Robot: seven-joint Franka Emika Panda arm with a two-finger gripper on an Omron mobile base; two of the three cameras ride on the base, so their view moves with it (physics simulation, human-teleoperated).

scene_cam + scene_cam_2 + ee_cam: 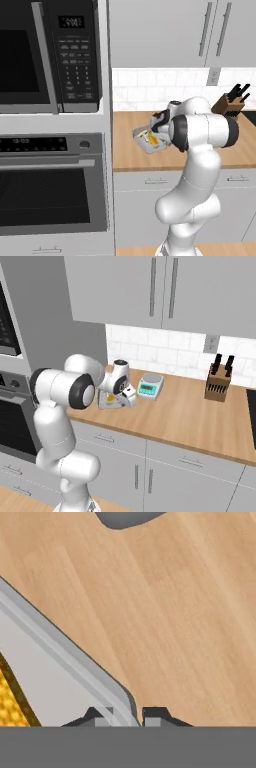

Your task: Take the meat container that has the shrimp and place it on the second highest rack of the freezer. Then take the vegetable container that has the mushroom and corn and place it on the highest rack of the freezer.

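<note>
A: Where is the vegetable container (148,140)?
B: On the wooden counter (200,416), near the tall oven cabinet, with yellow corn (9,704) showing inside it.
A: And the gripper (125,716)?
B: Closed on the container's grey rim, 1 finger (95,717) inside the wall and 1 outside, seen in the hand view.
A: Anything else on the counter?
B: A small scale (150,385) just beside the hand, and a knife block (218,383) well apart, near the tiled wall.
</note>
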